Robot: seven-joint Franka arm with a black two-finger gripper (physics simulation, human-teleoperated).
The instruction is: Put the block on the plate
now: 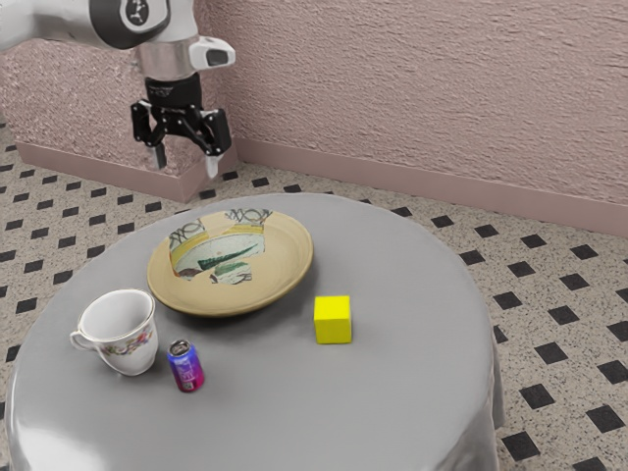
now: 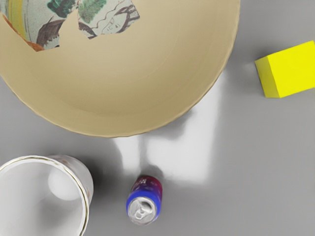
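A: How is the black gripper (image 1: 186,167) set?
B: Spread, nothing gripped.
A: Yellow cubic block (image 1: 333,321)?
B: Located lower, toward the exterior view's right, between beige plate (image 1: 221,301) and grey-clothed table's (image 1: 422,294) edge.

The plate (image 1: 280,280), round, tan and shallow, lies face up, with a partial green, yellow and white picture. The plain yellow block (image 1: 333,321) sits flat near the plate, apart from its rim.
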